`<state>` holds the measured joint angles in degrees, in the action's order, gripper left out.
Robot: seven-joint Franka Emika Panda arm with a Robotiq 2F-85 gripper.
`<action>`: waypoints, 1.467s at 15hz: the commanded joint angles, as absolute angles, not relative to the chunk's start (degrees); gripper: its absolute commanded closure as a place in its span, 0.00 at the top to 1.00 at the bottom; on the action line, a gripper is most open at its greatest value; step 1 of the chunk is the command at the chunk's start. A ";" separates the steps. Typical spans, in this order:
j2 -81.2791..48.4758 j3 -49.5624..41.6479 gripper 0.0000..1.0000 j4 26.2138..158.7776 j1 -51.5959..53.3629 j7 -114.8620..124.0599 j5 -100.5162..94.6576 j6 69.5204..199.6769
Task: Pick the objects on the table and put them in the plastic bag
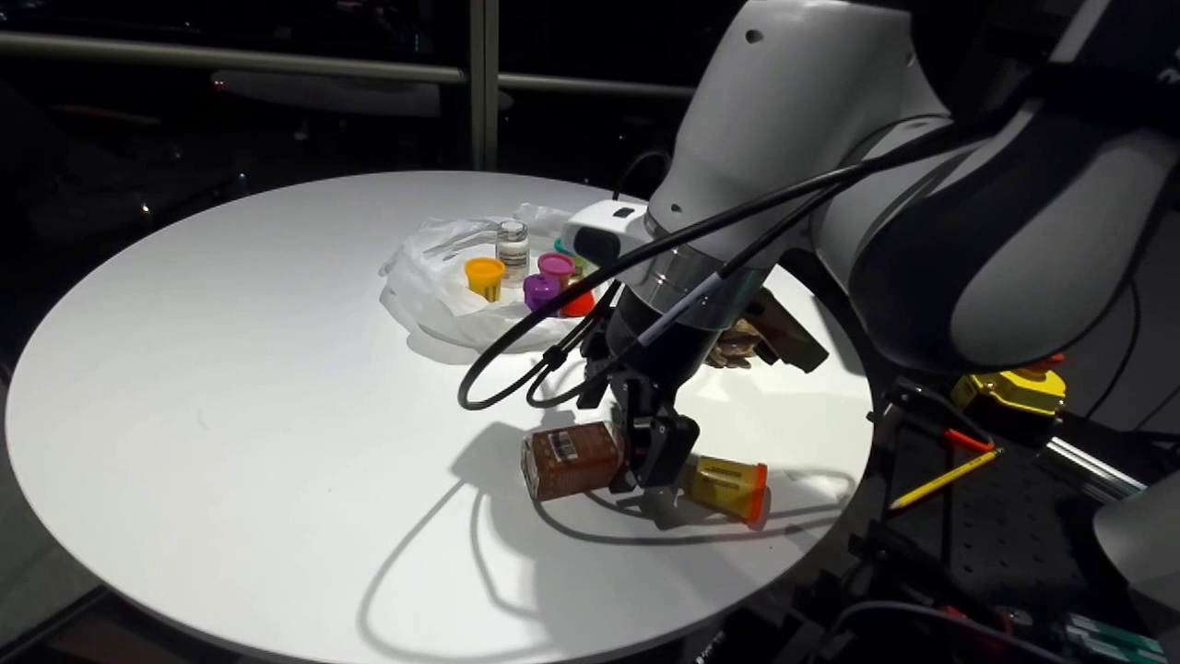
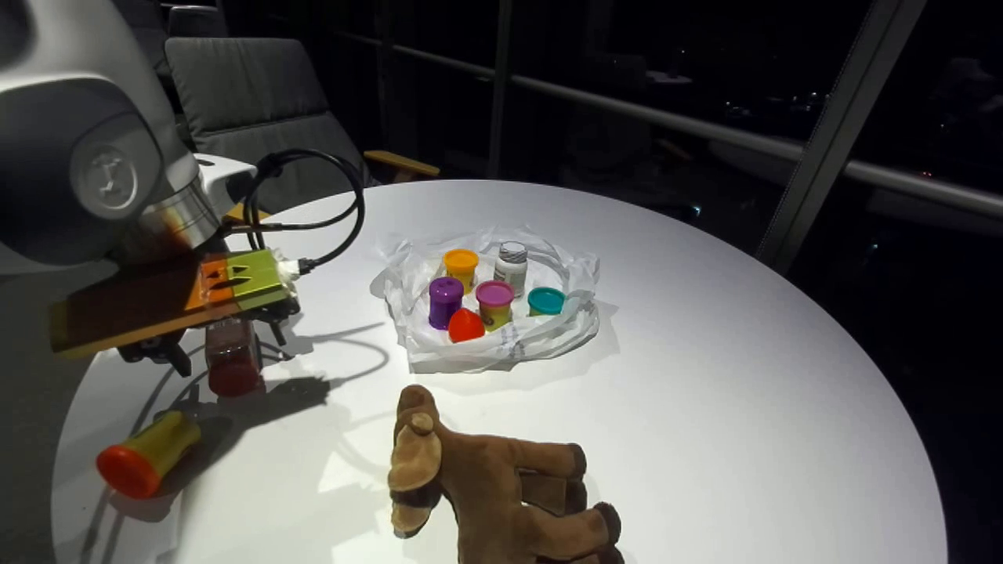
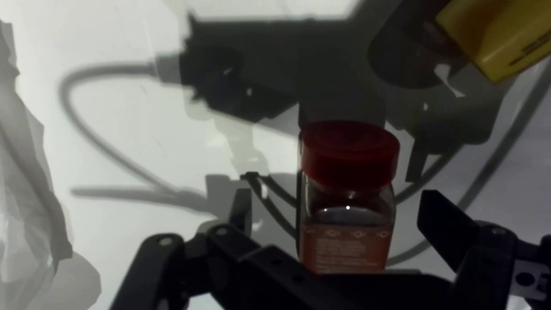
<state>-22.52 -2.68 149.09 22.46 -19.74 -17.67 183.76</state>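
Note:
A clear jar with a reddish-brown label and red lid [image 1: 573, 459] lies on its side on the white table; it shows in both exterior views [image 2: 233, 364]. In the wrist view the jar [image 3: 348, 241] is between the fingers of my gripper [image 3: 335, 213], with a gap on each side. My gripper [image 1: 650, 443] is open and low over the table. A yellow tub with an orange-red lid [image 1: 728, 489] lies on its side beside it [image 2: 157, 454]. The white plastic bag [image 1: 419, 295] lies spread open, holding several small tubs and a white bottle [image 2: 511, 270].
A brown plush toy [image 2: 486, 478] lies on the table, partly hidden behind the arm in an exterior view [image 1: 733, 346]. The round table's edge [image 1: 857, 443] is close to the yellow tub. Cables loop beside the wrist. An emergency stop button [image 1: 1019, 392] and pencil [image 1: 945, 480] lie off the table.

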 commanded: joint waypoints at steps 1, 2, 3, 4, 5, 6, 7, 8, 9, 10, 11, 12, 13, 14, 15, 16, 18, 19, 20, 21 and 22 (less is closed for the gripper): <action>-25.43 -2.12 0.74 146.51 21.96 -20.23 -17.85 184.55; -25.46 -2.20 0.70 145.92 21.83 -19.95 -17.61 184.35; -25.52 -1.16 0.60 145.16 20.44 -19.85 -17.31 183.60; -25.20 0.15 0.53 144.07 18.29 -18.81 -17.82 182.20; -25.06 0.53 0.45 143.03 17.41 -18.28 -17.40 181.13; -24.26 0.76 0.37 141.72 16.40 -17.50 -16.79 179.11; -24.03 0.41 0.30 140.11 16.03 -16.49 -16.17 177.26; -23.45 0.00 0.24 138.17 15.58 -14.99 -15.29 174.59; -23.53 -0.94 0.26 136.02 15.70 -13.40 -14.85 172.54; -23.30 -1.86 0.25 133.70 15.75 -11.37 -14.46 169.96; -23.74 -2.64 0.25 130.89 15.65 -9.40 -14.27 167.37; -24.68 -3.85 0.25 128.14 16.01 -7.02 -14.46 165.43; -25.40 -4.26 0.25 125.50 15.67 -4.85 -14.38 163.21; -26.01 -4.10 0.25 123.22 14.83 -3.07 -13.82 161.31; -27.32 -4.63 0.25 120.81 14.76 -0.58 -13.76 159.95; -27.96 -4.50 0.25 118.81 14.16 1.30 -13.07 158.32; -30.21 -5.31 0.24 114.66 13.84 6.05 -12.73 157.93; -31.16 -5.34 0.24 112.57 13.49 8.00 -12.02 157.34; -32.28 -5.76 0.24 110.57 13.53 10.27 -11.48 156.94; -33.19 -5.94 0.24 108.20 13.32 12.01 -10.43 155.83; -34.41 -6.50 0.24 105.95 13.45 14.21 -9.80 155.21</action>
<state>-30.65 -5.50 113.99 13.28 8.60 -12.01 158.26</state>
